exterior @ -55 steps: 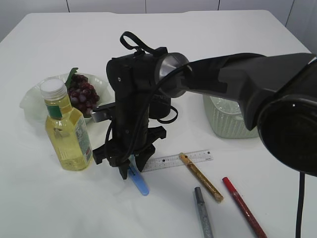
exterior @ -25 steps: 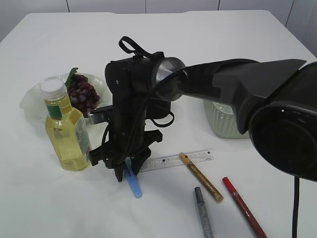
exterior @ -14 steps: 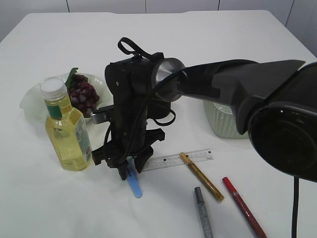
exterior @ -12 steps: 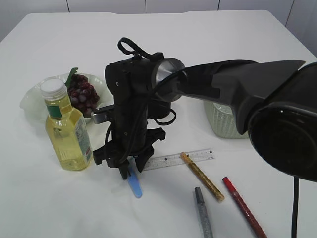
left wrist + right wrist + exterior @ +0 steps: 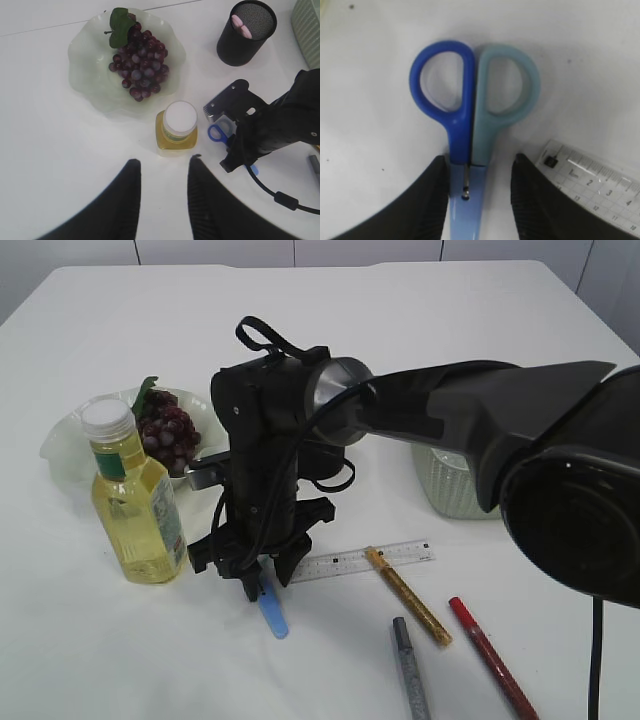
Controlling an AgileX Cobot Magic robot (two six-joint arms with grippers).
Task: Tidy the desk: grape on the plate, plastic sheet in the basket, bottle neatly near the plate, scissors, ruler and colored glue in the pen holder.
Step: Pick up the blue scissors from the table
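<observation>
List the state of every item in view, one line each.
Grapes: on the plate.
Bottle: upright, capped, beside the plate.
Scissors: closed, flat on the table, between the right gripper fingers.
Ruler: flat on the table.
Pen holder: upright, pink items inside.
Left gripper: open, empty, above the bottle.

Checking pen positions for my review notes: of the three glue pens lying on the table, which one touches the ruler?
The gold glitter pen: its upper end lies against the ruler. The grey pen and red pen lie nearer the camera, clear of it.
</observation>
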